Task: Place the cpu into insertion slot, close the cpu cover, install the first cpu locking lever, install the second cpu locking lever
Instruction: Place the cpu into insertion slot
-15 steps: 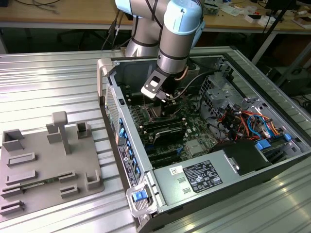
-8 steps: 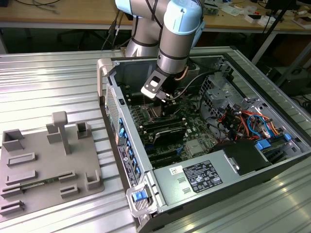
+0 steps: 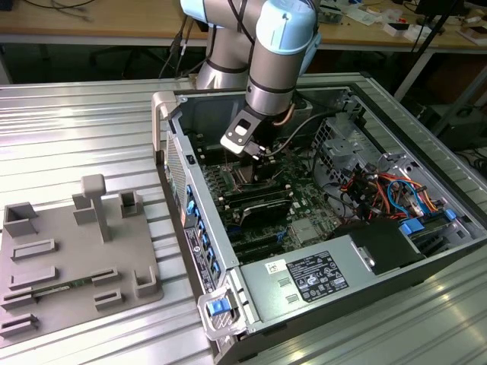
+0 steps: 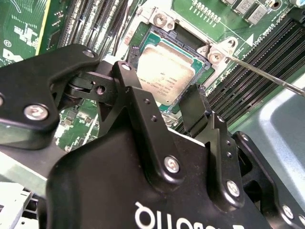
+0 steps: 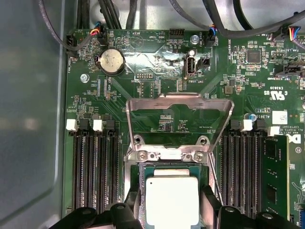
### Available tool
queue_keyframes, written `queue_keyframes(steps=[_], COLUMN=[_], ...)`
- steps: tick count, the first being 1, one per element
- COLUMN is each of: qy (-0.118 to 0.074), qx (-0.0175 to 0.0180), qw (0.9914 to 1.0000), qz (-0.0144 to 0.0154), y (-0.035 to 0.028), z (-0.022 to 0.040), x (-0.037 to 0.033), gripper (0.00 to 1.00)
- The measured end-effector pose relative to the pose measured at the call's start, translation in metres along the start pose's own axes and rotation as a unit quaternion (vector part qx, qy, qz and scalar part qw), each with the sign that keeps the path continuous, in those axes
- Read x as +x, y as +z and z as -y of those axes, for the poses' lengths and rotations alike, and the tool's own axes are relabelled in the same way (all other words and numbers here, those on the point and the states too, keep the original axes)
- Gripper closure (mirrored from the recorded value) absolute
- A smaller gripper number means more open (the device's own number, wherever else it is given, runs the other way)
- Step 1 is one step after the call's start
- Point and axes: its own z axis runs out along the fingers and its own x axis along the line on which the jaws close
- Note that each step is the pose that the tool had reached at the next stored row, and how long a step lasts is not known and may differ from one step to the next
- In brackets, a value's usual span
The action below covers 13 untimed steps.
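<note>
Under the arm (image 3: 281,46) is a ribbed metal table (image 3: 76,129) with an open computer case (image 3: 194,228) lying on its side. The arm reaches down into it, with the claw (image 3: 255,148) low over the circuit board (image 5: 143,57).

Banks of memory slots (image 5: 93,167) run along both sides of the claw.

Just beyond the claw the cover (image 5: 178,98) is swung up and open, a thin silver frame with nothing clamped under it. Both levers are undone; one wire lever (image 4: 262,74) slants off to one side of the claw.

Directly below the claw is the socket (image 5: 167,155), and the chip (image 5: 171,198) is inside its rim, silver top up. In both wrist views it looks roughly level, though I can't confirm it's fully seated. The claw straddles the chip. I can't tell whether it is gripping the chip or has let go.

My read on the risks:
- If the chip sits slightly cocked or off its keys, any downward push or cover pressure could bend the socket pins.
- If the claw has hold of the chip, lifting away would drag it back out or leave it skewed.
- The claw is tight between the slot banks, so any sideways drift means knocking a slot latch.
- The loose lever is near the claw and could snag on a sideways move.
- The open cover stands close ahead, so a bump could drop it onto an unsettled chip.
</note>
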Motion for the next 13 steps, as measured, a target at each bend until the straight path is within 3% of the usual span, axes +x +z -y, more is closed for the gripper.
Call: queue_keyframes(steps=[7, 13], qy=[0.018, 0.019], qx=[0.0007, 0.0008], qw=[0.99984, 0.99982], qz=[0.0008, 0.0009], y=[0.0013, 0.0023], z=[0.0001, -0.0003], x=[0.0006, 0.0008], gripper=[0.38, 0.38])
